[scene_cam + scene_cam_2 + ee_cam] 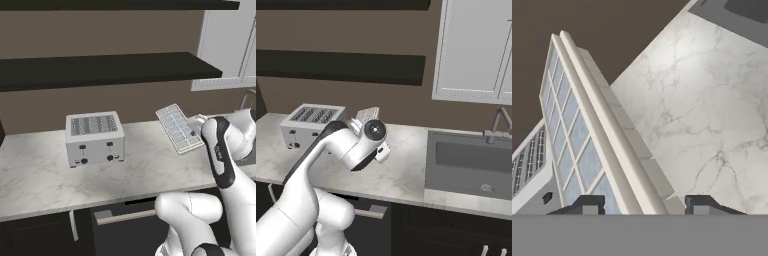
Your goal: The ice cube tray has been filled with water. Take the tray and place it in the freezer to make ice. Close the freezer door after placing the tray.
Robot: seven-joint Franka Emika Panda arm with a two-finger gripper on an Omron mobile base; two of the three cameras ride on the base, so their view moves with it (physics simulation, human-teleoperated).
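Pale ice cube tray point(587, 145) stands tilted, clamped edge-on in the gripper point(643, 205).

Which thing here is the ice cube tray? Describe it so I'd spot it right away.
Find the marble counter and its boxy silver toaster. Right of that, the ice cube tray is tilted up in the gripper. It is flat and pale, gridded with small square cells.
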